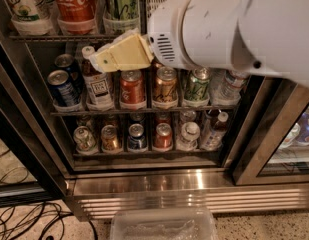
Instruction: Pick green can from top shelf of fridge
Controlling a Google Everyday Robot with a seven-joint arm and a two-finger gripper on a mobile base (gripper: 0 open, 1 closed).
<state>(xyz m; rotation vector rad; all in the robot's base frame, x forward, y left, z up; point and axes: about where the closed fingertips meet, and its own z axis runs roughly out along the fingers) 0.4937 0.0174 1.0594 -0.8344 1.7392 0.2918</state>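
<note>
Fingers (125,54) of the gripper (95,62) are wide open (nothing held) just below the top shelf (54,36) of the fridge (144,185), where the green can (121,1) stands untouched beside a red Coca-Cola can (74,4); reaching and grasping are yet to be done.

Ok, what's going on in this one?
A white robot arm reaches into an open drinks fridge. Its pale yellow gripper is in front of the cans and bottles on the middle rack, just under the edge of the top shelf. The tall green can stands on that shelf in a clear tray, beside a red Coca-Cola can. It is above the gripper and has not yet been picked.
</note>
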